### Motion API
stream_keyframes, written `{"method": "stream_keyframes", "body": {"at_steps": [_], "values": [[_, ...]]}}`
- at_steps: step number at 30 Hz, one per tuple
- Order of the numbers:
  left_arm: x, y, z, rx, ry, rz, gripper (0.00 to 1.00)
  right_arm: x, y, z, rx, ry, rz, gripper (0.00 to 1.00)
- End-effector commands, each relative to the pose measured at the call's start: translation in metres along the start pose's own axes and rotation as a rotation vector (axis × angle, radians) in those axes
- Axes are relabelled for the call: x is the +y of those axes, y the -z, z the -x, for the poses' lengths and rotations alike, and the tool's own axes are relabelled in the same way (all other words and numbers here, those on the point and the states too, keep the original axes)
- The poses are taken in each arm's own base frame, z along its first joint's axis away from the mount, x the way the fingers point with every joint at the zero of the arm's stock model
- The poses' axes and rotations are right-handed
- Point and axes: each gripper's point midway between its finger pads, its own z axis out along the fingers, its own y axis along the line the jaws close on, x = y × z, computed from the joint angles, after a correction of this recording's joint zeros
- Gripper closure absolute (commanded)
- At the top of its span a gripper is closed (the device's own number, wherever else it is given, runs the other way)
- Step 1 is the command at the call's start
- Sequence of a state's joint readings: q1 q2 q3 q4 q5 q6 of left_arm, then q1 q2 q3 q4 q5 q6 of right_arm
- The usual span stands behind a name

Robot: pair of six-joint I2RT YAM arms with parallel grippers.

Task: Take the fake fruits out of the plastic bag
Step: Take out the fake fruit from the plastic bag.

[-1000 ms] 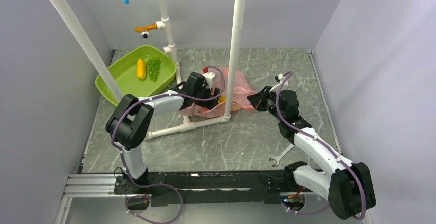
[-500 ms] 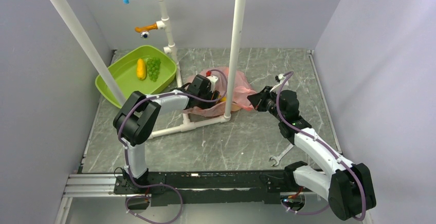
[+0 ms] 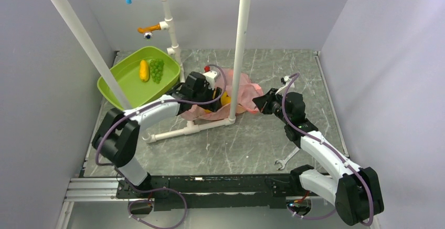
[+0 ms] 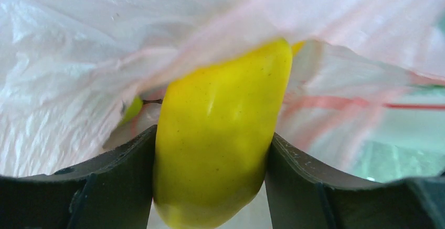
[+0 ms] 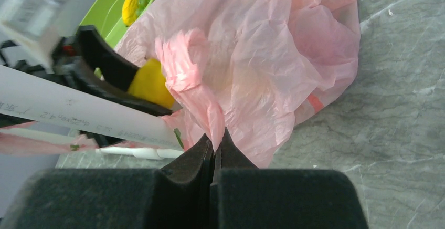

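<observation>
The pink plastic bag (image 3: 247,91) lies crumpled at mid-table beside a white upright pipe. My left gripper (image 4: 212,137) reaches into its mouth from the left and is shut on a yellow oval mango-like fake fruit (image 4: 220,134), both fingers pressed against its sides. From above, the fruit (image 3: 225,101) shows at the bag's opening. The bag's film (image 4: 78,55) drapes over and around it. My right gripper (image 5: 215,137) is shut on a fold of the bag (image 5: 262,55) at its right side. Any red fruits are hidden.
A green basin (image 3: 123,84) at the back left holds a slim yellow-orange piece (image 3: 144,70) and a green grape bunch (image 3: 156,69). A white pipe frame (image 3: 237,55) stands over the bag, with blue and orange taps behind. A wrench (image 3: 286,159) lies near the right arm.
The left gripper has narrowed onto the yellow fruit and risen a little, its elbow swinging left. The right arm has held still on the bag.
</observation>
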State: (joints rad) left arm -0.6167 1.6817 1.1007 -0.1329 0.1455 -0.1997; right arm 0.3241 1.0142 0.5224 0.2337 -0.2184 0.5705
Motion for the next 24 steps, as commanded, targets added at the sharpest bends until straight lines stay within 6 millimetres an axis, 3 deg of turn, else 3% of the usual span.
{"method": "stream_keyframes", "body": {"at_steps": [1,8,13,20,24], "values": [[-0.031,0.031,0.023,-0.088,0.029,-0.139,0.72,0.009,0.0,0.018,-0.055,0.026,0.027,1.0],[-0.048,0.061,0.039,-0.161,0.091,-0.269,0.81,0.01,0.001,0.018,-0.057,0.027,0.031,1.0],[-0.053,0.097,0.057,-0.236,0.169,-0.42,0.83,0.008,0.004,0.017,-0.066,0.029,0.026,1.0],[-0.016,0.139,0.083,-0.289,0.263,-0.413,0.87,0.009,0.006,0.018,-0.072,0.033,0.027,1.0],[0.014,0.155,0.105,-0.323,0.233,-0.242,0.91,0.009,0.004,0.018,-0.065,0.037,0.028,1.0]]}}
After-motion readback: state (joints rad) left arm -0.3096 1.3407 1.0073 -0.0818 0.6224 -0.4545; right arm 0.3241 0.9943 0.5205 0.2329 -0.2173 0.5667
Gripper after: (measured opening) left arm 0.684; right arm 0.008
